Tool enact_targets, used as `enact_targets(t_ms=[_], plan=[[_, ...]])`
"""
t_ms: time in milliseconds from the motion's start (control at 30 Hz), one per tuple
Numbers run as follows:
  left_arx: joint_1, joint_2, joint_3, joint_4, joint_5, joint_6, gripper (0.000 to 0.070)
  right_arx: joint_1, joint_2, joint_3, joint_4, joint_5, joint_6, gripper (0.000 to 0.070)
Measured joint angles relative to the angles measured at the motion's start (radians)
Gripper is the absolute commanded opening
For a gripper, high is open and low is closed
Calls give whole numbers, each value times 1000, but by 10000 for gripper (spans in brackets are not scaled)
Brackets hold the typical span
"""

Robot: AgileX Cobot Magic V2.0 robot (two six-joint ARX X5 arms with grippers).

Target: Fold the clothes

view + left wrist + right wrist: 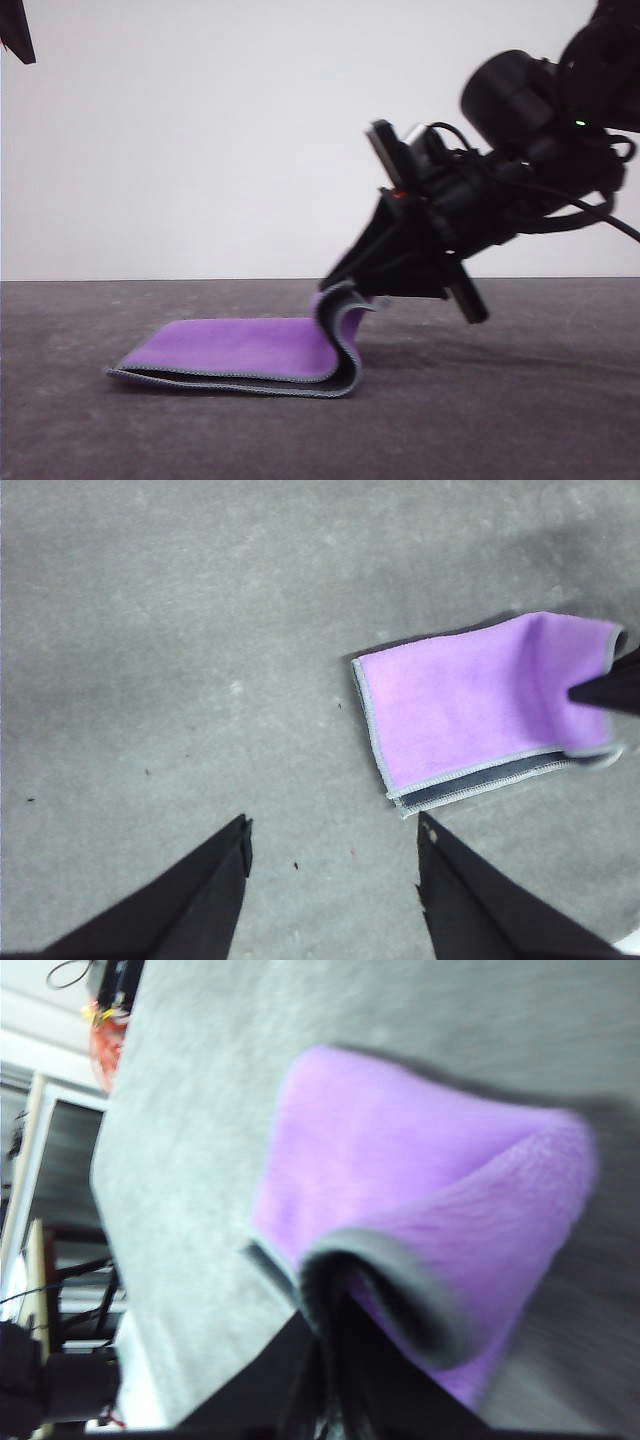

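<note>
The cloth point(240, 348) lies on the grey table, purple face up, with its dark grey face along the lower edge. Its right end is lifted into a curl. My right gripper point(340, 282) is shut on that raised edge, pinching it just above the table. From the right wrist camera the cloth point(420, 1220) bulges up purple, its grey edging folded over between the fingers point(330, 1400). Seen from the left wrist, the cloth point(470, 705) lies ahead and to one side of my left gripper point(335, 865), which hangs open well above the table with nothing in it.
The grey table point(520, 420) stretches around the cloth on all sides. A pale wall stands behind it. Past the table's edge in the right wrist view are dark stands and cables point(60, 1360).
</note>
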Motion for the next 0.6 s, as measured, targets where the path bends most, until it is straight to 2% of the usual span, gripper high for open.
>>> enact_targets(t_ms=[600], plan=[[0,0,0,2,0,0,319,159,191,251,5,27,68,6]])
